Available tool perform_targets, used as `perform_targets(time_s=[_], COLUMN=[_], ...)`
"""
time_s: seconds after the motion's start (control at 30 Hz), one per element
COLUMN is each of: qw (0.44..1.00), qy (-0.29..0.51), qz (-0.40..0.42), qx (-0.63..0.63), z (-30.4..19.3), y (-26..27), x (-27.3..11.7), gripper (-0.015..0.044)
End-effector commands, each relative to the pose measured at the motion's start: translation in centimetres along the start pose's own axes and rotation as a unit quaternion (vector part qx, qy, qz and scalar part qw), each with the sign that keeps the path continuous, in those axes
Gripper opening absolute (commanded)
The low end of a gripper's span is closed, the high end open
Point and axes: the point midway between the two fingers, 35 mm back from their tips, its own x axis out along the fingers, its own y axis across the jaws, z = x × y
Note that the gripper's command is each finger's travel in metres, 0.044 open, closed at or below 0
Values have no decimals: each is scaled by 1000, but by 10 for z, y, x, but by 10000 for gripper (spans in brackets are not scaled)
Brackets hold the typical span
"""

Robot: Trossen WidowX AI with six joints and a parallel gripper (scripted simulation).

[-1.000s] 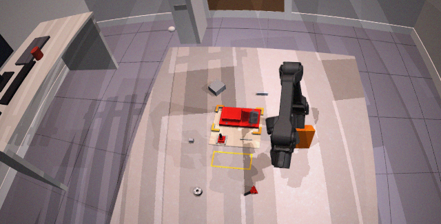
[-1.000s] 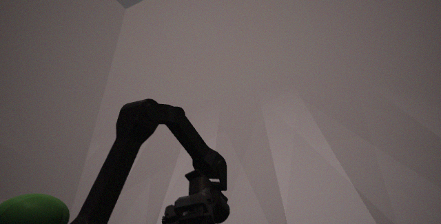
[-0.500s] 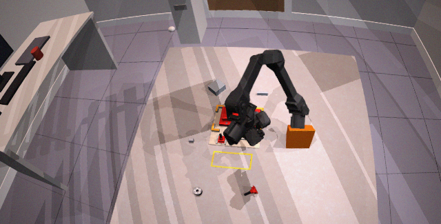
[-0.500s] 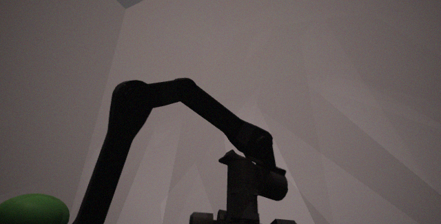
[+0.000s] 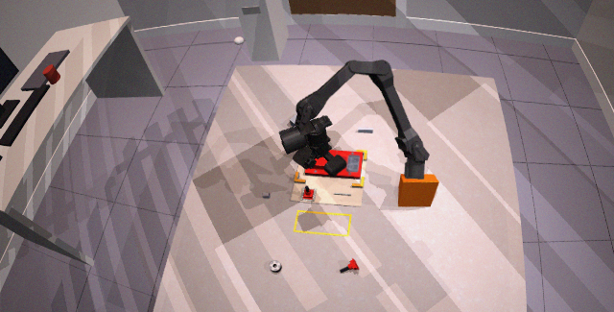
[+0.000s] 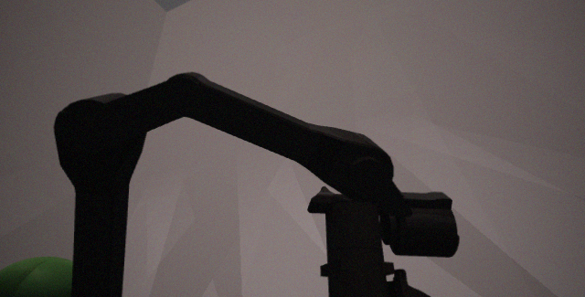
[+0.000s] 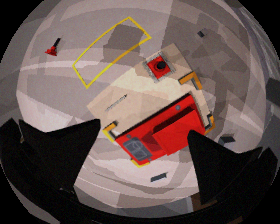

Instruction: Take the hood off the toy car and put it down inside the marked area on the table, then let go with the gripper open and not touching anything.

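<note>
The toy car [image 5: 342, 154] [image 7: 132, 134] is a flat red body with a grey window panel, standing between orange and yellow corner pieces. Its hood [image 7: 178, 134] is a raised red block on the end away from the panel; in the top view the arm partly covers it. The marked area [image 5: 350, 226] [image 7: 140, 28] is a yellow outline on the table, beyond the tan board from the car. My gripper [image 5: 319, 161] [image 7: 145, 129] is wide open and empty above the car. In the wrist view one fingertip overlaps the hood's outer edge and the other appears beyond the panel end. The exterior view shows no fingers.
The tan board [image 5: 331, 200] [image 7: 98, 106] bears a red piece with a black knob [image 5: 308, 193] [image 7: 159, 65] and a thin rod. A red and black piece [image 5: 352, 265] [image 7: 52, 50] and a ring [image 5: 274, 266] lie past the outline. An orange block [image 5: 417, 192] stands by the arm's base.
</note>
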Motion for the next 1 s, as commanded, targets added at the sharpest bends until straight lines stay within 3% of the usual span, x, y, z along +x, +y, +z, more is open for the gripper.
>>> perform_targets(time_s=[0.0,0.1,0.17,0.97], qw=[959,917,911,910], qy=[-5,-3,-3,-3], qz=[-2,-7,-8,-8], qx=[284,400,413,415], z=[-34,-53,-57,-56], y=[-58,-80,-77,-77], x=[18,26,27,38], gripper=[440,440,440,440])
